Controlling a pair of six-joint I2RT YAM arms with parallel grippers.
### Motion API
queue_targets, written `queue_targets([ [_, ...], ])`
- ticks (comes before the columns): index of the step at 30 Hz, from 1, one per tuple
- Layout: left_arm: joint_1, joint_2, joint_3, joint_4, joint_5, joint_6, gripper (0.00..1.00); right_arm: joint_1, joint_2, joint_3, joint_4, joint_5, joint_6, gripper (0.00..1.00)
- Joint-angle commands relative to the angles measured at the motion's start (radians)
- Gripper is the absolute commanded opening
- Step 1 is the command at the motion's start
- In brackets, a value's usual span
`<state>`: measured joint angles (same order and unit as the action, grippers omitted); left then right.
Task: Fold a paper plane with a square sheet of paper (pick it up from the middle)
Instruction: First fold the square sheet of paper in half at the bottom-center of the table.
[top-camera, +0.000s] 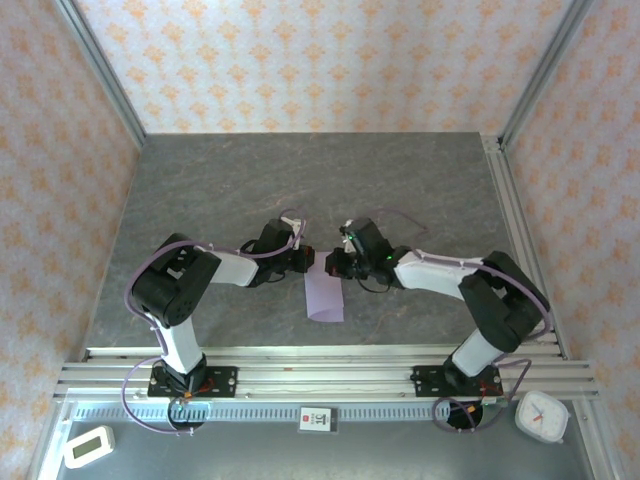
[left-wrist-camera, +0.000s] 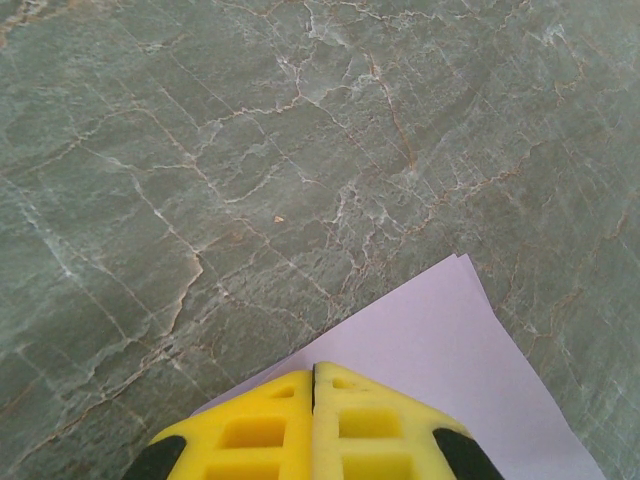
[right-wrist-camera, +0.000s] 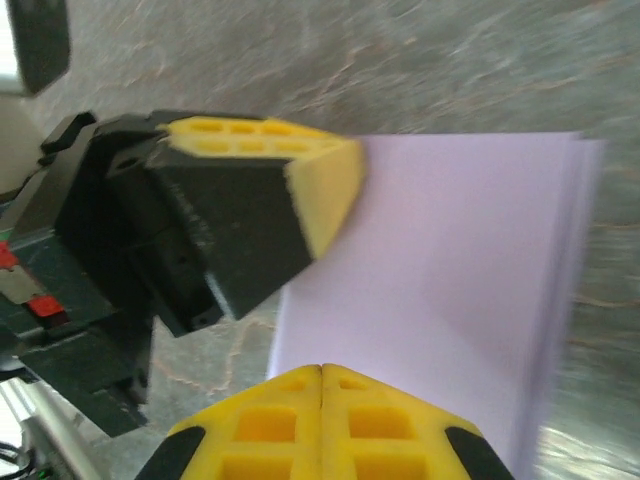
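Lilac sheet of paper (top-camera: 323, 297), folded double, lay on the worktop (top-camera: 300, 180). The left claw (top-camera: 303, 258) and right claw (top-camera: 331, 266), both closed and empty, sat at its far end. Judged: the crease wanted slow pressing with closed tips, layers kept aligned.

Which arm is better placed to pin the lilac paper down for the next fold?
Left, probably. The left tool, shut, sits at the edge of the paper and seems to touch it. The right tool, also shut, points across the paper, so it looks freer to work a fold.

Floral-papered walls (top-camera: 300, 60) enclose a grey marbled tabletop (top-camera: 300, 180).
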<state>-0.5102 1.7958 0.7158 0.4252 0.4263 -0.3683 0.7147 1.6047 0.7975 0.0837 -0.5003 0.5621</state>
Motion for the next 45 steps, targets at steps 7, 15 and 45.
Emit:
queue_targets([
  [7, 0.005, 0.027, -0.018, -0.032, -0.025, -0.006, 0.0, 0.079, 0.098, 0.058, 0.123, -0.042, 0.072, 0.0],
  [15, 0.005, 0.037, -0.009, -0.036, -0.02, -0.003, 0.0, 0.112, 0.127, 0.06, 0.161, -0.04, 0.091, 0.0],
  [45, 0.005, 0.062, -0.003, -0.048, -0.013, 0.002, 0.0, 0.194, 0.07, 0.023, 0.171, 0.081, 0.047, 0.0],
])
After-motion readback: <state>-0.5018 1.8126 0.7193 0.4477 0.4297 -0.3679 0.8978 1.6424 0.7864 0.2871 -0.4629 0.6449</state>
